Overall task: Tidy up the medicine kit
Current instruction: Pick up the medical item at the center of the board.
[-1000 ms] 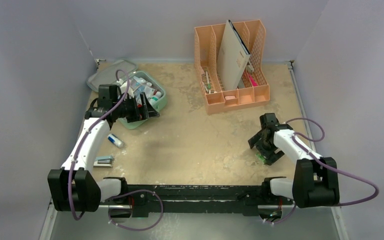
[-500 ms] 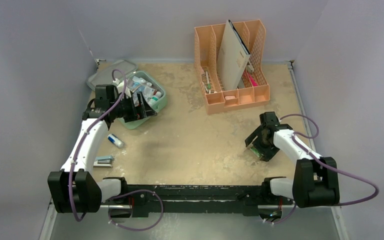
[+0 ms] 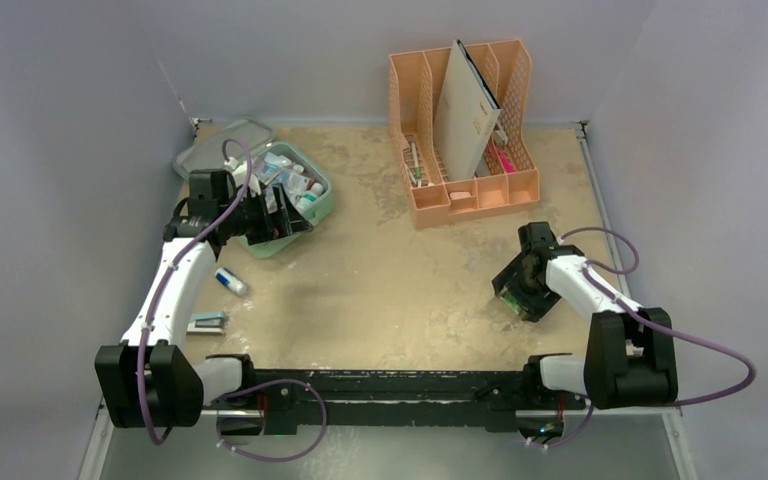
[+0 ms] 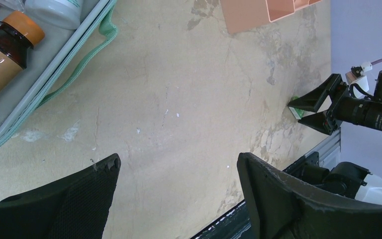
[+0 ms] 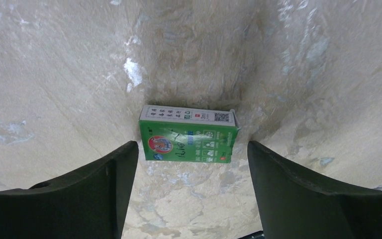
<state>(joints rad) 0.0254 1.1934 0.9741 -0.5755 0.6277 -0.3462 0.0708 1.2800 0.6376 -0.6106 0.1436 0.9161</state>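
Nearest us on the left, a small grey object [image 3: 207, 321] and a white tube [image 3: 230, 282] lie on the table [image 3: 390, 270]. On the right, our right gripper [image 3: 516, 293] hangs low with its jaws wide on either side of a green box [image 5: 187, 134]. The box lies flat, and a gap shows at one finger. Further back on the left, our left gripper [image 4: 178, 162] is spread wide and holds nothing, just over the near edge of the medicine kit [image 3: 326, 203]. The kit sits at the far left with its lid [image 3: 222, 148] laid back and bottles inside. A peach file organizer [image 3: 465, 195] stands farthest.
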